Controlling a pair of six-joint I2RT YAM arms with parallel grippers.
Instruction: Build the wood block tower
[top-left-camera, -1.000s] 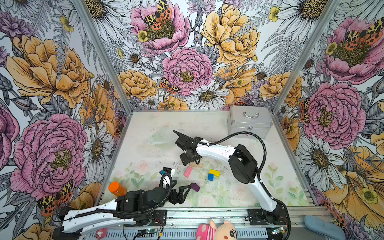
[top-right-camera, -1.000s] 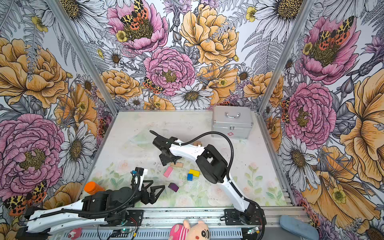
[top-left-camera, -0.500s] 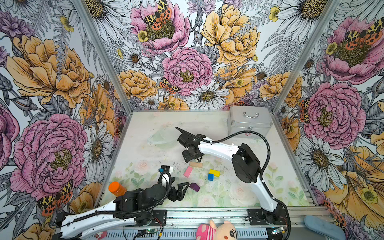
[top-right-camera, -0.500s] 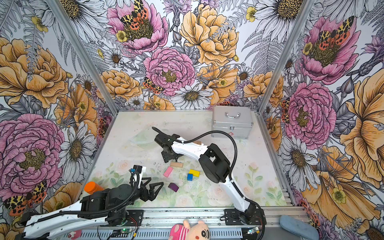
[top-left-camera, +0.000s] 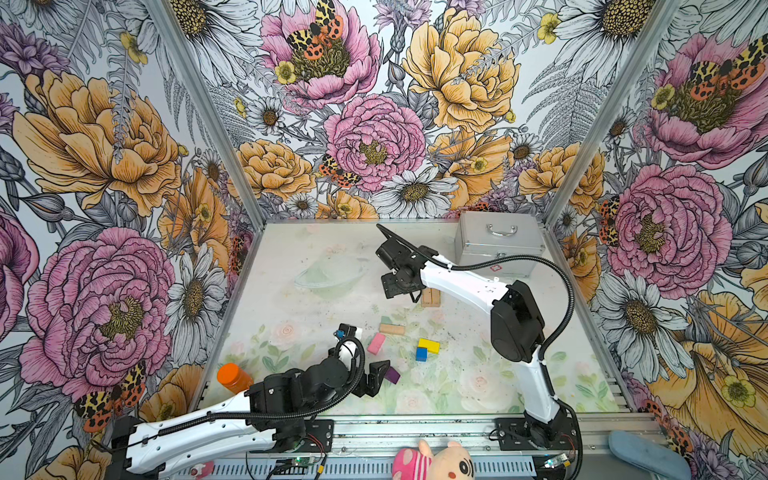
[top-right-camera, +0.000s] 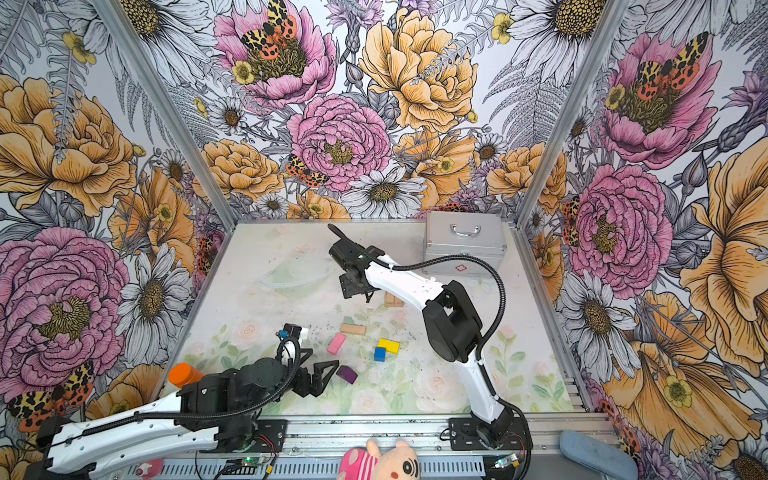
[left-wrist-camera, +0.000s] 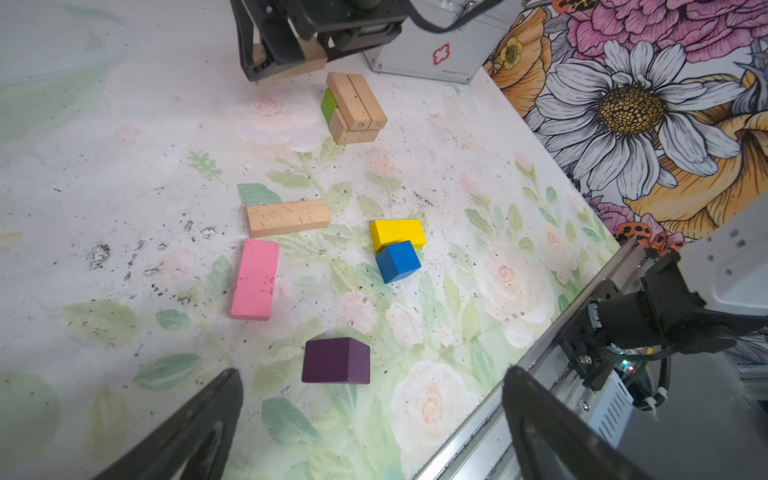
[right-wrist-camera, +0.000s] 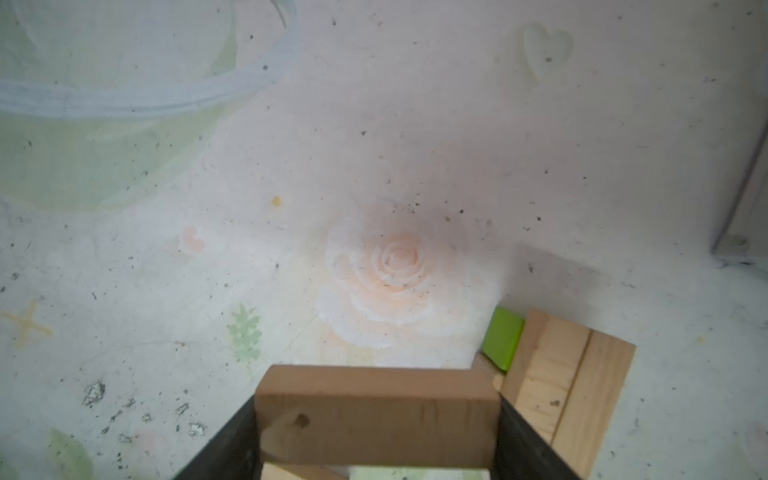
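My right gripper (right-wrist-camera: 376, 415) is shut on a plain tan bar (right-wrist-camera: 376, 409), gripped by its two ends. It hangs just off the tower (right-wrist-camera: 569, 374), a low stack of two tan bars over a green block (right-wrist-camera: 503, 338). In both top views the right gripper (top-left-camera: 399, 286) (top-right-camera: 353, 289) sits left of the tower (top-left-camera: 430, 297) (top-right-camera: 392, 299). My left gripper (left-wrist-camera: 372, 376) stands open, close to the purple block (left-wrist-camera: 336, 360). A tan bar (left-wrist-camera: 288, 217), a pink bar (left-wrist-camera: 254, 279), a yellow block (left-wrist-camera: 397, 232) and a blue cube (left-wrist-camera: 397, 261) lie loose.
A silver metal case (top-left-camera: 498, 243) stands at the back right behind the tower. A bowl (top-left-camera: 330, 274) shape is printed on the table cover mid-left, and an orange-capped bottle (top-left-camera: 234, 377) stands at the front left by the left arm. The metal rail (left-wrist-camera: 540, 374) runs along the front edge.
My right gripper has carried its tan bar back and to the right, from over the loose blocks to beside the tower. The left gripper has moved only slightly.
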